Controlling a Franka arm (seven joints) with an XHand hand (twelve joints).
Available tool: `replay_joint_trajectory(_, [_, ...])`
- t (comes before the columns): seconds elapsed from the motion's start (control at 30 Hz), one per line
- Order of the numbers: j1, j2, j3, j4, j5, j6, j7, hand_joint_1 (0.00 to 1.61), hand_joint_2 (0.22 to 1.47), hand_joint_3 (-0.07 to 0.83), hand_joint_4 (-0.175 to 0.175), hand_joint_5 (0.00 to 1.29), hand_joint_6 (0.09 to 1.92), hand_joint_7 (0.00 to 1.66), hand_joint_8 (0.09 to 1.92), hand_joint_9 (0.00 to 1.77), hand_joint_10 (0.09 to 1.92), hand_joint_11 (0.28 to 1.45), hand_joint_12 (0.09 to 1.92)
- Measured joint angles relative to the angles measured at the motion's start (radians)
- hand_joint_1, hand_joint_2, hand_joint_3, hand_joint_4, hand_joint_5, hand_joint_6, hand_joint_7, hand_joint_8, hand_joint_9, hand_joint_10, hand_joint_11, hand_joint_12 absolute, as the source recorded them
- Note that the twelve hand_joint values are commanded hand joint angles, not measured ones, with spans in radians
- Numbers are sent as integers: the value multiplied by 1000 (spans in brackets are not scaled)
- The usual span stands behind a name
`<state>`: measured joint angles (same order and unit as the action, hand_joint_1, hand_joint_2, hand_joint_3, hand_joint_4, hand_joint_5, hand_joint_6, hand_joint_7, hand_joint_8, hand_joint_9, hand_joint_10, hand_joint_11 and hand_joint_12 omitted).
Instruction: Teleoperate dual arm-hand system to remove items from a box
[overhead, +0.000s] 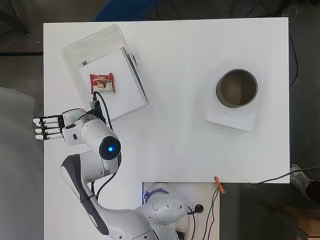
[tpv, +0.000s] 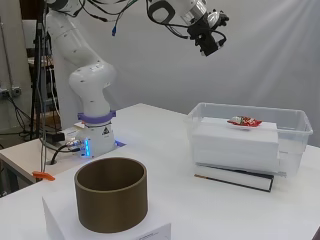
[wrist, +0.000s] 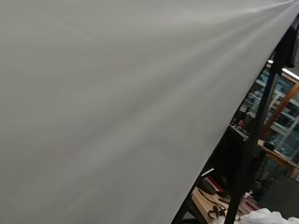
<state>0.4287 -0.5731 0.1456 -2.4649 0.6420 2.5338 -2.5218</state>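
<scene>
A clear plastic box (overhead: 75, 50) (tpv: 295, 130) stands at the table's far left corner, with a white block (overhead: 122, 80) (tpv: 235, 142) inside it. On top of that block lies a small red packet (overhead: 102, 82) (tpv: 244, 121). My hand (overhead: 49, 127) (tpv: 209, 40) hangs high in the air over the table's left edge, nearer the box than the arm's base, well clear of box and packet. Its fingers are straight and side by side, and it is open with nothing in it. The wrist view shows only a white curtain and the room behind.
A brown round tub (overhead: 237, 88) (tpv: 111, 200) stands on a white block (overhead: 232, 117) (tpv: 60, 215) at the table's right side. A dark flat book (tpv: 235, 177) lies under the box. An orange clip (overhead: 219, 184) (tpv: 42, 175) sits near the arm's base.
</scene>
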Motion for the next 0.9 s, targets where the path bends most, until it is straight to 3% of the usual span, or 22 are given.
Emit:
replay_joint_trajectory(0.1, [-35,37,10,58,-66,-82,258,24,750,-7,47,204,87,358,87,486,87,508,87])
replay_joint_trajectory(0.27, [-111,170,-20,210,-593,-403,1040,53,766,9,12,263,87,405,87,509,87,526,87])
replay_joint_trajectory(0.37, [-148,285,-58,307,-854,-619,1311,72,815,5,14,365,87,551,87,642,87,612,87])
replay_joint_trajectory(0.43, [-157,328,-75,330,-907,-687,1366,186,839,5,22,401,87,581,87,677,87,647,87])
replay_joint_trajectory(0.53, [-170,377,-117,327,-934,-662,1379,277,849,4,14,365,87,520,87,643,87,645,87])
replay_joint_trajectory(0.67, [-175,398,-131,278,-955,-591,1377,199,831,-3,-19,89,87,203,87,362,87,510,87])
replay_joint_trajectory(0.8, [-175,452,-116,270,-950,-490,1376,185,823,-4,-25,17,87,98,87,270,87,478,87])
replay_joint_trajectory(0.9, [-170,550,-83,341,-953,-519,1400,179,824,-2,-33,1,87,84,87,284,87,480,87])
